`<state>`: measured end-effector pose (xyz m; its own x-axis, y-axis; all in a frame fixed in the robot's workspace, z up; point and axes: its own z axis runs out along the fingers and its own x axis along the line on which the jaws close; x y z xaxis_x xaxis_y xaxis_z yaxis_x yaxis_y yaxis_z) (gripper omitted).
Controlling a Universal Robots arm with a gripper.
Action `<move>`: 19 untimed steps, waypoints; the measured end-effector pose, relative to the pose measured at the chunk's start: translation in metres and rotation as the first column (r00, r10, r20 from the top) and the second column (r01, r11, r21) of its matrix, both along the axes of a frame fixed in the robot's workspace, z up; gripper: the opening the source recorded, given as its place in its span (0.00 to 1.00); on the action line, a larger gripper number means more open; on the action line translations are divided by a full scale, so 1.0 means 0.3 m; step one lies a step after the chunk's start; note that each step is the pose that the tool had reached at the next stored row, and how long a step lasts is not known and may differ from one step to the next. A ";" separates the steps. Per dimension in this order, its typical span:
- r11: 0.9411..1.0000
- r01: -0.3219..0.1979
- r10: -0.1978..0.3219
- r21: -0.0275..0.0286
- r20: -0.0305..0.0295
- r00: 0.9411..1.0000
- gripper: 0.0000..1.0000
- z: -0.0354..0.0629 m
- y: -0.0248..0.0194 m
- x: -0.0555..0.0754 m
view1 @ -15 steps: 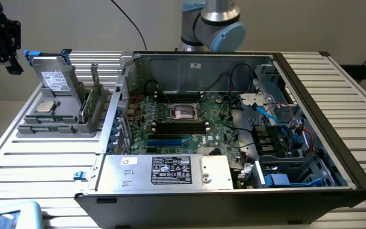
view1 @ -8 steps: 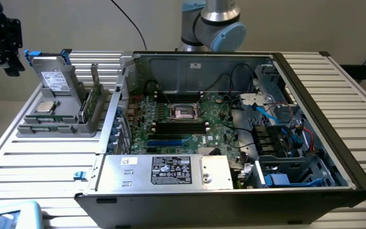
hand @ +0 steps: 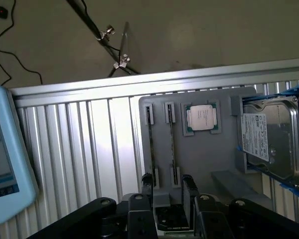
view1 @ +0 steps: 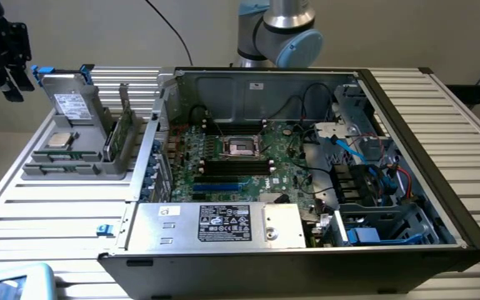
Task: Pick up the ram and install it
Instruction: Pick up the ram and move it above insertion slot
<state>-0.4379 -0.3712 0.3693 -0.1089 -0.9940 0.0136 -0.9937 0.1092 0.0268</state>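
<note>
Seems at the approach to the pick. Hovers near the grey holder [hand: 209, 159] with end effector [hand: 168, 196] released, empty. Shows the ram [hand: 172, 144] untouched, on edge in a slot of that holder. Probably calls for straddling the thin edge squarely.

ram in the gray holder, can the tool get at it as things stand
Probably yes: the open tool hangs above the ram, whose top edge stands bare with nothing over it.
</note>
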 end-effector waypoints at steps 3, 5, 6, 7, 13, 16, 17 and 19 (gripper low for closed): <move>1.000 0.000 0.000 0.000 0.000 1.000 0.37 -0.003 0.000 0.000; 1.000 0.000 0.000 0.000 0.000 1.000 0.37 -0.012 0.000 0.000; 1.000 0.000 0.000 0.000 0.000 1.000 0.37 -0.018 0.000 0.000; 1.000 0.000 0.000 0.000 0.000 1.000 0.37 -0.025 -0.001 0.000; 1.000 -0.003 0.003 0.000 0.000 1.000 0.37 -0.060 -0.013 0.002; 1.000 -0.009 0.009 0.000 0.000 1.000 0.37 -0.079 -0.013 0.009; 1.000 -0.010 0.010 0.000 0.000 1.000 0.37 -0.085 -0.013 0.012; 1.000 -0.014 0.014 0.000 0.000 1.000 0.37 -0.097 -0.013 0.013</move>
